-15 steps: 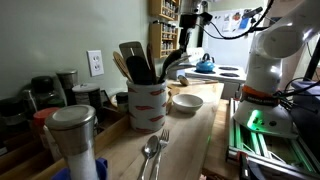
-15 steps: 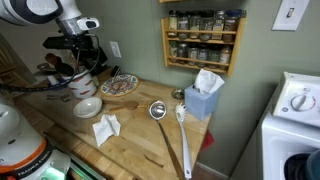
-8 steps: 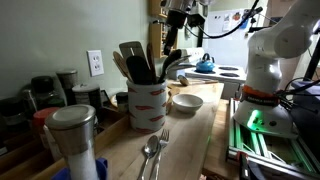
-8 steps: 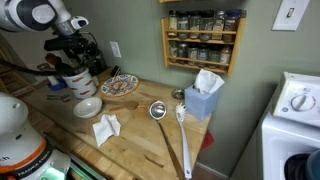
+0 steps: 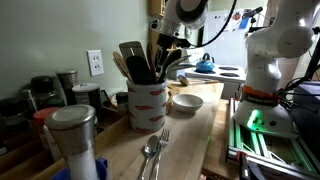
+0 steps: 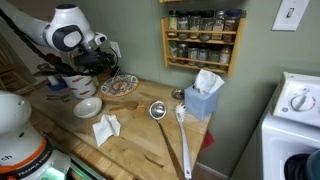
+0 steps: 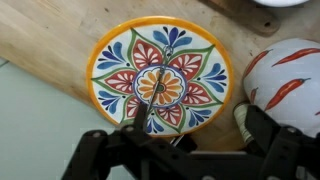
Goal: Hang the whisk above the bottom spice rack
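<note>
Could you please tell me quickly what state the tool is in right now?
Tool: open, its fingers spread wide with nothing held between them, above the painted plate.

The arm (image 6: 66,30) bends at the elbow, with the wrist pitched downward. The gripper (image 6: 101,58) points down. In the wrist view its dark linkages span the lower edge, and wide finger separation is discernible.

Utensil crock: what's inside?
Black spatulas and wooden utensils stick out of the crock. Its wall hides their lower ends and anything shorter; a whisk cannot be made out.
</note>
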Motion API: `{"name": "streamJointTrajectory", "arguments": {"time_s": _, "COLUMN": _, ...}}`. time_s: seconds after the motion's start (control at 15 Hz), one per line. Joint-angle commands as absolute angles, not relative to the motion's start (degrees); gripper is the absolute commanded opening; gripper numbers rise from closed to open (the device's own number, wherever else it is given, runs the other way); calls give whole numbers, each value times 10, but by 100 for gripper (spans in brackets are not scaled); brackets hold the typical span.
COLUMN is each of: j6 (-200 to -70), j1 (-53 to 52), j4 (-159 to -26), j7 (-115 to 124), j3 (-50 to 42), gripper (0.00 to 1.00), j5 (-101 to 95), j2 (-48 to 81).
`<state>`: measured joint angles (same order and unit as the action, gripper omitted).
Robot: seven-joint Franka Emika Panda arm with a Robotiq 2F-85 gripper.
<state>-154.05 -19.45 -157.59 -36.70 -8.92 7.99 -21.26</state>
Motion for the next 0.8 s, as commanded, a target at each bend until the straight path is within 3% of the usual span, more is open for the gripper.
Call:
{"name": "streamJointTrajectory", "arguments": {"time_s": 0.0, "j6": -1604, "j1": -241, "j4": -1567, "j7": -454, "j3": -123, "gripper": 100, "j5": 177, "j2": -141}}
{"name": "streamJointTrajectory", "arguments": {"time_s": 0.73, "j6": -1605, "j1": -214, "j4": -1564, "j7": -475, "j3": -89, "gripper": 100, "j5": 208, "j2": -132}}
